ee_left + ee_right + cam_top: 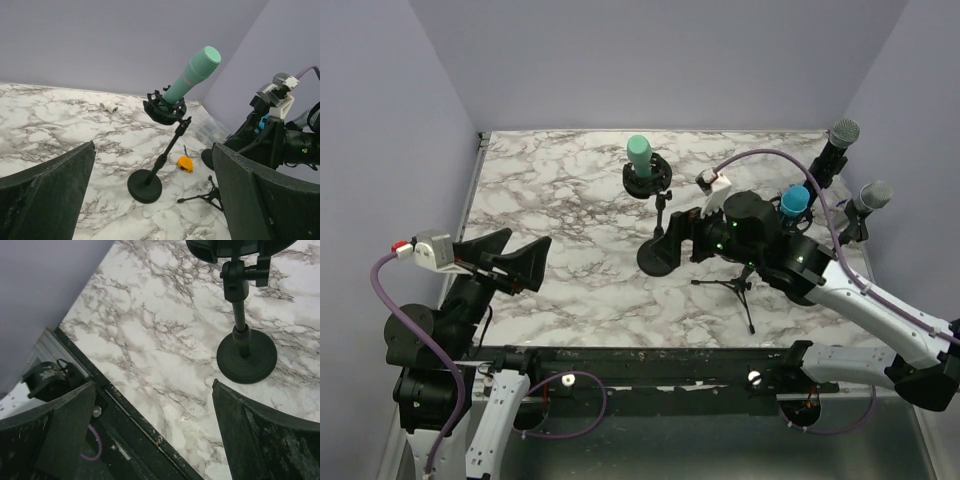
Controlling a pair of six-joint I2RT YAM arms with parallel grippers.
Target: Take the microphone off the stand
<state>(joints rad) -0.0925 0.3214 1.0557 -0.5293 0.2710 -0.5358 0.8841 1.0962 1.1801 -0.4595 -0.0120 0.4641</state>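
From above, the microphone (639, 153) sits tilted in the stand (658, 258) at mid-table; the left gripper (510, 258) gapes at the near left, the right gripper (675, 235) hovers beside the stand's base; left wrist: the slim stand looks top-heavy, so a sideways tug could topple it unheld; right wrist: fingers spread wide, microphone cut off above.

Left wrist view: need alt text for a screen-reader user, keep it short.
A mint-green microphone sits tilted in the cradle of a black round-based stand on a marble table. The left gripper is open and holds nothing, its fingers framing the lower corners. The right arm shows at the right edge.
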